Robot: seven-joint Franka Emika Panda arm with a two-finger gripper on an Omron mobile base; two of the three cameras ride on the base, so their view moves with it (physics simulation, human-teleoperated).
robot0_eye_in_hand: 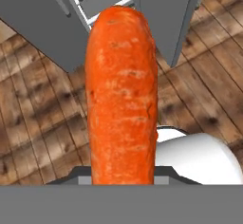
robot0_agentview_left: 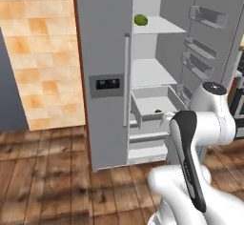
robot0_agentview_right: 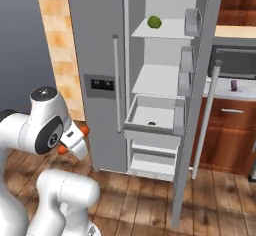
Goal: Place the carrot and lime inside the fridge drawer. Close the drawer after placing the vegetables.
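My gripper [robot0_agentview_right: 73, 140] is shut on the carrot [robot0_eye_in_hand: 121, 95], a thick orange root that runs up the middle of the hand view; its orange ends [robot0_agentview_right: 85, 129] stick out on both sides of the hand. The hand hangs low, left of the fridge and above the wood floor. The fridge drawer [robot0_agentview_left: 153, 120] is pulled out, a pale shallow box [robot0_agentview_right: 151, 133] below the shelves. The lime [robot0_agentview_left: 158, 110], a small dark green ball, lies inside the drawer [robot0_agentview_right: 151, 123].
A larger yellow-green fruit [robot0_agentview_right: 154, 22] sits on the upper shelf. The right fridge door [robot0_agentview_right: 196, 105] stands open with grey bins. The left door [robot0_agentview_left: 106, 83] with its dispenser panel is shut. A purple snack bar [robot0_agentview_right: 234, 84] lies on the counter at right.
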